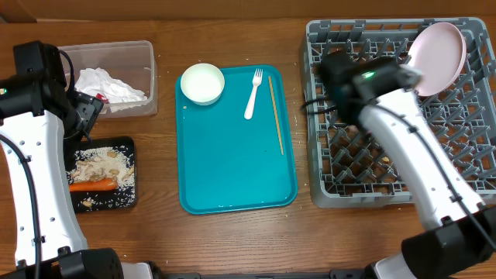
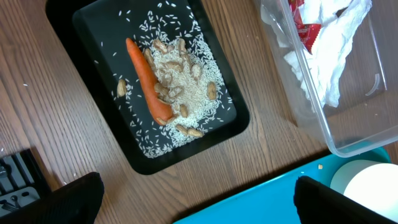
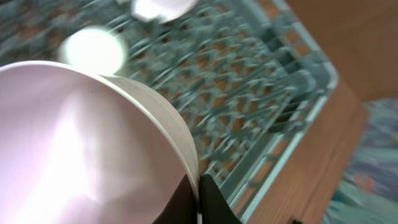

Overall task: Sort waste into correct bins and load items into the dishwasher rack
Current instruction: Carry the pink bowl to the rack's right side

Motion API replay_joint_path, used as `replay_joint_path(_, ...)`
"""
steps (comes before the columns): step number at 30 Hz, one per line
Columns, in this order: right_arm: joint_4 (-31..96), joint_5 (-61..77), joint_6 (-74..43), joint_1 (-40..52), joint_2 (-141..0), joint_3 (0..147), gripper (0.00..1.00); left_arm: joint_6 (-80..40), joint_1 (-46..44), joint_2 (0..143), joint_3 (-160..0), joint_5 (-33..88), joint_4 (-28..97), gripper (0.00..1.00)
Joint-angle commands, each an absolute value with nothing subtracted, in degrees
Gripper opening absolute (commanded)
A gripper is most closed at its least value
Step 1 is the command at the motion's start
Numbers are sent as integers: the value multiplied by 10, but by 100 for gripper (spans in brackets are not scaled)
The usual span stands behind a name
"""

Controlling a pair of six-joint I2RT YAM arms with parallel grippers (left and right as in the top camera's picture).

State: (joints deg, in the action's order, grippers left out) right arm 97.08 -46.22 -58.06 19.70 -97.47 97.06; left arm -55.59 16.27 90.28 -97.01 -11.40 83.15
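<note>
My right gripper (image 1: 413, 77) is shut on the rim of the round white cup (image 1: 439, 46) and holds it tilted over the far right of the grey dishwasher rack (image 1: 372, 167). The right wrist view shows the fingers (image 3: 199, 200) pinching the cup (image 3: 74, 143) above the rack (image 3: 261, 81). My left gripper (image 1: 87, 112) is open and empty (image 2: 199, 202) between the clear tub (image 1: 147, 58) and the black tray (image 1: 124, 143). The tub (image 2: 348, 124) holds napkins (image 2: 329, 56) and a red wrapper (image 2: 305, 28). The black tray (image 2: 93, 25) holds a carrot (image 2: 148, 81) and rice.
The teal tray (image 1: 232, 170) in the middle carries a white bowl (image 1: 202, 83), a white fork (image 1: 253, 93) and a chopstick (image 1: 275, 112). Two blurred white things show in the rack in the right wrist view (image 3: 93, 50). Bare wood lies in front of the trays.
</note>
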Motion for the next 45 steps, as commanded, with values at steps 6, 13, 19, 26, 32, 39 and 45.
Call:
replay_joint_path(6,970,-609,-665,31,-964,883,4,-566,165,907,-970,-120,833,100)
replay_joint_path(13,932,-647,-682,-69,-966,847,4,-566,165,907,-970,-120,833,100)
replay_joint_path(19,904,-699,-681,-124,-966,827,4,-566,165,907,-970,-120,833,100)
replay_joint_path(26,806,-694,-580,-185,-975,780,4,-566,165,907,-970,-120,833,100)
replay_joint_path(32,740,-693,-519,-179,-979,763,4,-566,165,907,-970,-120,833,100)
replay_joint_path(39,729,-665,-505,-167,-981,761,4,-566,165,907,-970,-120,833,100)
replay_joint_path(45,705,-663,-473,-161,-982,735,4,-566,165,907,-970,-120,833,100)
